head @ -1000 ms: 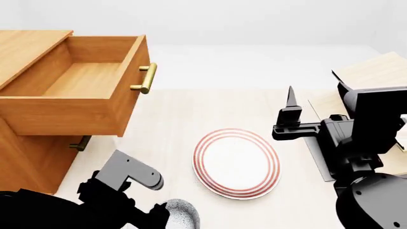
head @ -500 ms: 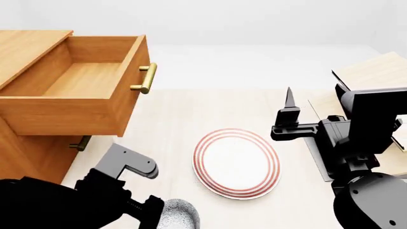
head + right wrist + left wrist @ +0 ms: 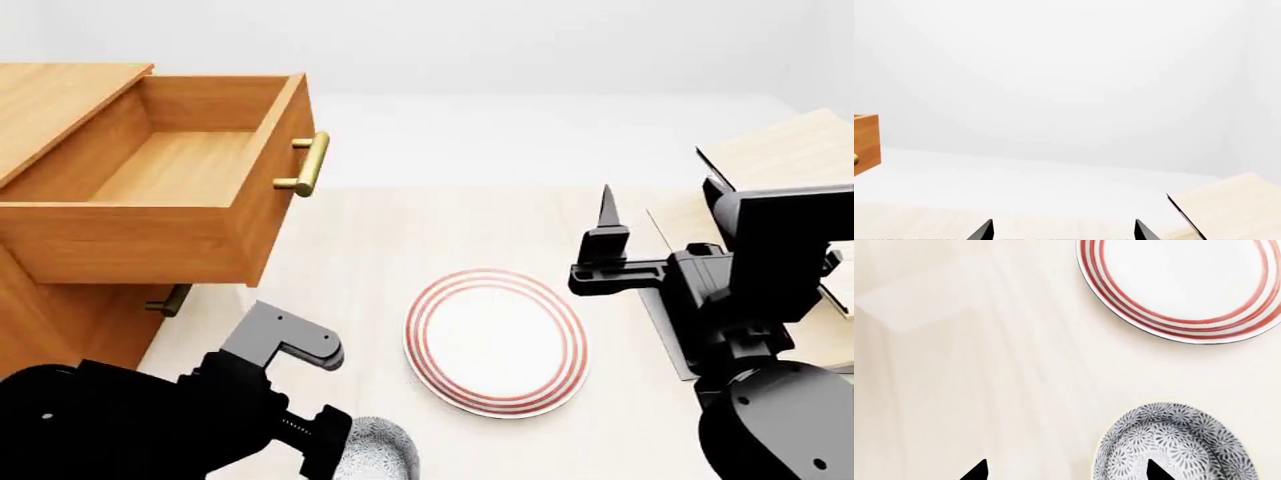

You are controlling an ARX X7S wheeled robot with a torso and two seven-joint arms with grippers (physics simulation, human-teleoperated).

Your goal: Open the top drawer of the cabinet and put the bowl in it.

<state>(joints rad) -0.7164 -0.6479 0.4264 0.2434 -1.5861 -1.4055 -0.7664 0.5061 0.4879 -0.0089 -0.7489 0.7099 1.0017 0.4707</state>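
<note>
Small blue-grey speckled white bowl (image 3: 1175,445) sits on pale wood counter (image 3: 974,365); left fingers (image 3: 1155,471) spread apart, one tip over bowl's inside, other outside.

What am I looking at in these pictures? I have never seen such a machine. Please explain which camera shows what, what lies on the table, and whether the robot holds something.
This is a simulated robot with two black arms, each ending in a pincer. One picture comes from a camera on its head, looking down over both arms. The other two come from cameras near each pincer.

In the head view, the cabinet stands at the left, and its top drawer is pulled open and empty. On the pale table lie a plate with red rings and a speckled bowl.

The left pincer is open with one fingertip over the bowl, not yet closed on it. The right pincer is also open and faces empty space; it holds nothing. A light-wood rack stands at the right.
</note>
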